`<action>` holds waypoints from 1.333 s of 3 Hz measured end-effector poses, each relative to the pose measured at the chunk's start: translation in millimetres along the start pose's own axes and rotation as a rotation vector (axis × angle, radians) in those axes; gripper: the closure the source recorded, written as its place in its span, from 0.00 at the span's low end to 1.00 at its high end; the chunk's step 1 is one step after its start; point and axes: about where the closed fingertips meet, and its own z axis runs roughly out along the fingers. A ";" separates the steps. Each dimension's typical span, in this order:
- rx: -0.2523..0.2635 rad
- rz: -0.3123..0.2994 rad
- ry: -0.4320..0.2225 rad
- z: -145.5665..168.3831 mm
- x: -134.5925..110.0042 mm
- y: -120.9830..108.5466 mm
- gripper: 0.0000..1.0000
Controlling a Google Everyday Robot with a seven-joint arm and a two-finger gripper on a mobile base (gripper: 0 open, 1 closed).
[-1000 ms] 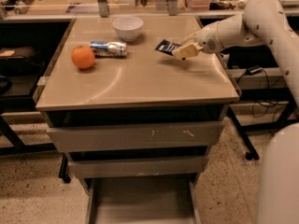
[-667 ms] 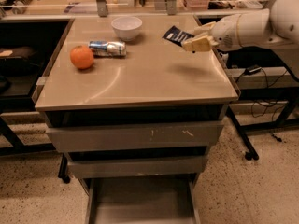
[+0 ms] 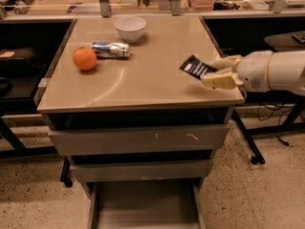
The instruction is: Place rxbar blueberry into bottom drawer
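Observation:
The rxbar blueberry (image 3: 195, 67), a small flat dark navy wrapper with faint light print, is held tilted above the right front part of the cabinet top. My gripper (image 3: 217, 72) comes in from the right on a white arm and is shut on the bar's right end. The bottom drawer (image 3: 143, 209) is pulled out at the foot of the cabinet, a shallow grey tray with a bare flat floor, below and to the left of the gripper.
On the tan cabinet top (image 3: 143, 80) are an orange (image 3: 85, 58), a silvery-blue can (image 3: 110, 48) lying on its side and a white bowl (image 3: 130, 28). The two upper grey drawers (image 3: 138, 140) are closed. Black table legs (image 3: 250, 142) stand to the right.
My gripper has carried the bar from the back right of the cabinet top forward, toward the right front edge. The other objects have not moved.

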 end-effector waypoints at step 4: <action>-0.025 0.069 0.106 -28.7 106.0 127.0 1.00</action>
